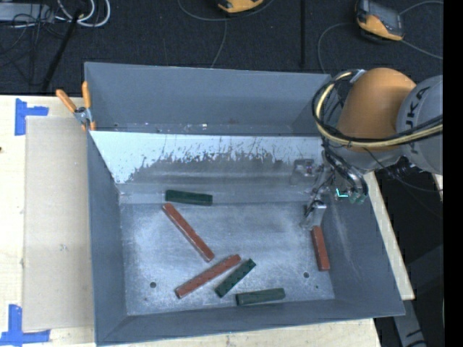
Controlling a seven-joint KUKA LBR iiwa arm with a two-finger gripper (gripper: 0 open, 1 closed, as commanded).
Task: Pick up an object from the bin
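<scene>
My gripper (315, 212) hangs at the bin's right side, its tip just above the upper end of a reddish-brown flat bar (320, 249) that lies lengthwise along the right wall. The tip is small and seen from above. Nothing shows between the fingers.
More flat bars lie on the bin floor: a dark green one (188, 197) at the upper left, a reddish-brown one (187, 231) slanting below it, another reddish-brown one (207, 275) with two dark green ones (235, 277) (260, 296) near the front. The arm's orange cover and cables hang over the right rim.
</scene>
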